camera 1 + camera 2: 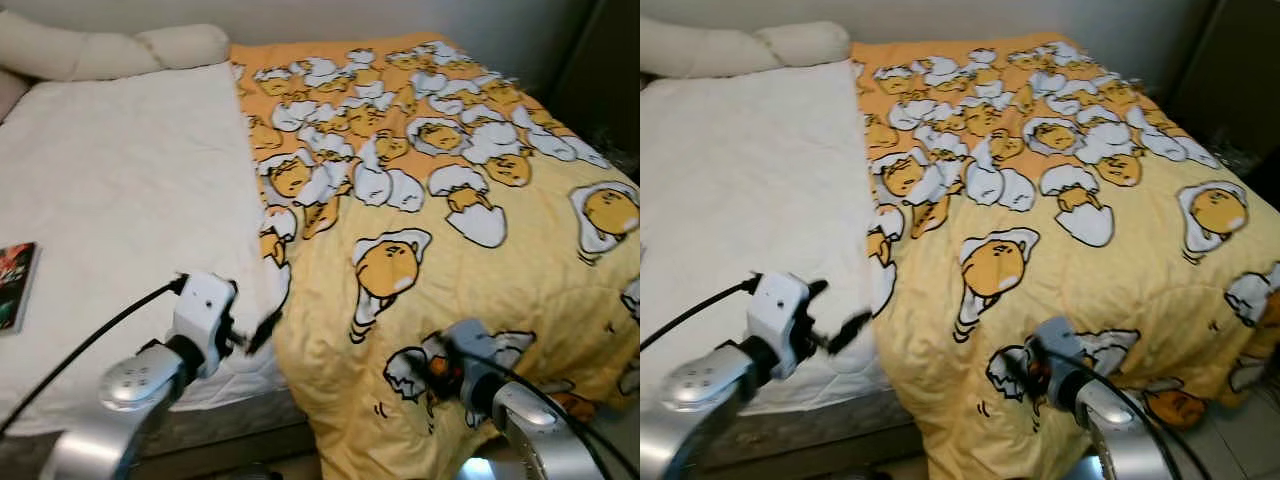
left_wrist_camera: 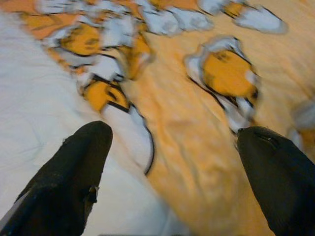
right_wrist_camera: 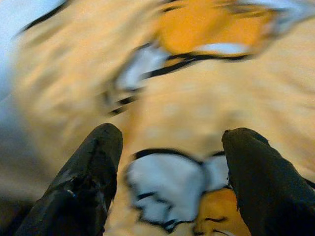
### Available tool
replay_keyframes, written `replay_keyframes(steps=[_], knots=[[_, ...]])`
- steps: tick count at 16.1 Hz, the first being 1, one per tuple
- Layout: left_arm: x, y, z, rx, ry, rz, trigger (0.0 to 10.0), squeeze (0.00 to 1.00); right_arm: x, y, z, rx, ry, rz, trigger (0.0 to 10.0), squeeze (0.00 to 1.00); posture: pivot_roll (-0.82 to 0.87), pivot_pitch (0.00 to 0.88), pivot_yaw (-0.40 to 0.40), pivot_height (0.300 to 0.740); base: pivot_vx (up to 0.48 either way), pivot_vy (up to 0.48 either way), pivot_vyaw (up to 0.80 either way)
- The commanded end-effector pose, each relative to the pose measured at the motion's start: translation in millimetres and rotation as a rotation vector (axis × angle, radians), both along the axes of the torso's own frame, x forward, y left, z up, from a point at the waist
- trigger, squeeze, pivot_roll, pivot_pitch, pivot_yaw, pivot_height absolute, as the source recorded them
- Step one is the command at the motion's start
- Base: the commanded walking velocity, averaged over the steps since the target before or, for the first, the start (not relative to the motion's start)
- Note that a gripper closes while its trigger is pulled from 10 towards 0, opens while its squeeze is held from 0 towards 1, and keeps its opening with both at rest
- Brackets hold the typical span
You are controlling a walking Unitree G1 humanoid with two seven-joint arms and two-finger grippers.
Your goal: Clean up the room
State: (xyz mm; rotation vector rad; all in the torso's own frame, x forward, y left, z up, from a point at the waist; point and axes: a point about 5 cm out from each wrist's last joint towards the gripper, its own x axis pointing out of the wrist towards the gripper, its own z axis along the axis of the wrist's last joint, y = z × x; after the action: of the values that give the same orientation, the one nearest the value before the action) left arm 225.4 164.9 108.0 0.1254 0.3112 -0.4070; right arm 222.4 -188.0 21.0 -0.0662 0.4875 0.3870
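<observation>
My yellow blanket (image 1: 470,200) covers the right half of the bed (image 1: 120,200), lying long from pillows to foot. My left tool (image 2: 172,147) hangs spread wide over its edge. My right tool (image 3: 170,147) is spread too, just above it.

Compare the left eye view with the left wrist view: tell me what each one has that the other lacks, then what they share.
Left eye view alone: the pillows at the head of the bed, a book on the white sheet, the right gripper low over the blanket's hanging end, and the dark wall to the right.

Left wrist view alone: a close look at the left gripper's two black fingers, spread wide with nothing between them.

Both: the left gripper, the yellow blanket with its egg print, its edge lying on the white sheet.
</observation>
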Motion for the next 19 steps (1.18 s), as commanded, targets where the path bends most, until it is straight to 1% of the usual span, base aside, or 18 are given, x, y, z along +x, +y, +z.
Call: replay_keyframes(steps=[1,2,3,4,5,7,9,11,14,17,19], knots=[[5.8,8.0,-2.8,0.023,-0.026,0.102,10.0,0.00,6.9,-7.1,9.6,0.029,-0.038,-0.159,10.0,0.00,-0.07,0.000,0.039,0.740,0.000,0.000,0.00],[7.4,8.3,-4.9,0.019,-0.037,0.136,10.0,0.00,9.3,-5.9,14.7,0.048,-0.070,-0.210,10.0,0.00,-0.07,0.000,0.038,0.740,0.000,0.000,0.00],[7.6,8.3,-6.1,0.019,-0.039,0.143,10.0,0.00,9.6,-5.5,15.2,0.051,-0.077,-0.220,10.0,0.00,-0.08,0.000,0.033,0.740,0.000,0.000,0.00],[8.5,9.1,-5.8,0.020,-0.053,0.155,10.0,0.01,10.5,-3.3,17.6,0.074,-0.087,-0.261,10.0,0.00,-0.08,0.000,0.029,0.740,0.000,0.000,0.00],[9.2,10.0,-4.4,0.026,-0.065,0.163,10.0,0.01,10.9,-1.6,19.1,0.082,-0.093,-0.277,10.0,0.00,-0.08,0.000,0.029,0.740,0.000,0.000,0.00],[11.4,17.8,-0.3,0.045,-0.098,0.210,10.0,0.02,13.8,8.7,25.1,0.089,-0.124,-0.316,10.0,0.00,-0.06,0.000,0.011,0.740,0.000,-0.324,0.00],[7.2,24.6,2.6,0.054,-0.118,0.244,10.0,0.02,15.1,8.5,31.4,0.103,-0.157,-0.359,10.0,0.00,-0.02,0.000,0.000,0.740,0.000,-0.364,0.00],[2.3,27.9,4.4,0.063,-0.124,0.260,10.0,0.02,14.6,7.6,30.9,0.088,-0.163,-0.357,10.0,0.00,0.00,0.000,-0.008,0.740,0.000,-0.366,0.00],[-0.3,35.1,6.8,0.072,-0.132,0.278,10.0,0.02,19.6,12.1,31.3,0.080,-0.169,-0.350,10.0,0.00,0.01,0.000,-0.015,0.740,0.000,-0.363,0.00],[-0.9,35.0,7.8,0.077,-0.136,0.287,10.0,0.02,21.6,18.5,34.8,0.078,-0.183,-0.315,10.0,0.00,0.03,0.000,-0.022,0.740,0.000,-0.361,0.00],[-0.9,33.9,9.5,0.084,-0.141,0.285,10.0,0.02,22.5,18.4,35.0,0.066,-0.186,-0.330,10.0,0.00,0.04,0.000,-0.026,0.740,0.000,-0.360,0.00]])
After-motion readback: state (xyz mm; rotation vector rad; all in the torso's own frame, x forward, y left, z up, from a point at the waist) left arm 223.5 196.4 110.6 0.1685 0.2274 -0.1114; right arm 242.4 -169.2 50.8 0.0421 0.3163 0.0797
